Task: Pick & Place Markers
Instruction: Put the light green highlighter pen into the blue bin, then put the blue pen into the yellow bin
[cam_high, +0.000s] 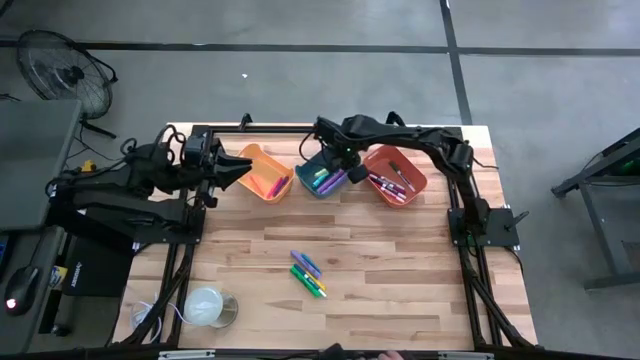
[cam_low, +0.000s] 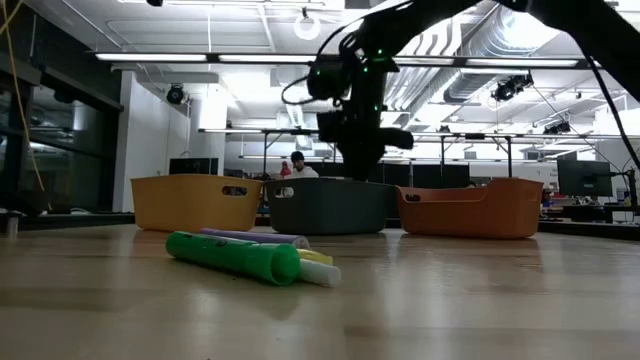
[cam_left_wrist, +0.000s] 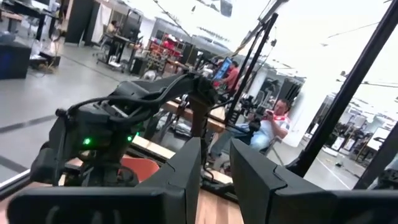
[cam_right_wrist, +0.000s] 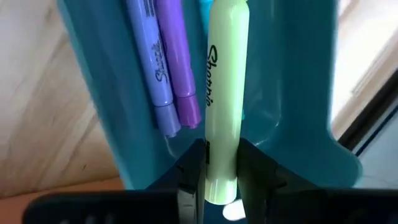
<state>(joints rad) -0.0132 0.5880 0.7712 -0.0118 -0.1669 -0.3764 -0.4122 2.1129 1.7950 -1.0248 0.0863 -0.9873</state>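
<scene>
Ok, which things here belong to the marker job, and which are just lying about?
Job:
- green marker in the right gripper
- loose markers
- yellow bin
- blue bin
- orange bin

Lying about:
- white cup
- fan

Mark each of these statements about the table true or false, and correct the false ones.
1. The right gripper holds a pale green marker over the blue bin. True.
2. Markers lie loose on the table in front of the bins. True; a small cluster lies there.
3. The left gripper carries a purple marker. False; nothing shows between its fingers, and it waits beside the yellow bin.
4. The blue bin is empty. False; purple markers lie in it.
</scene>
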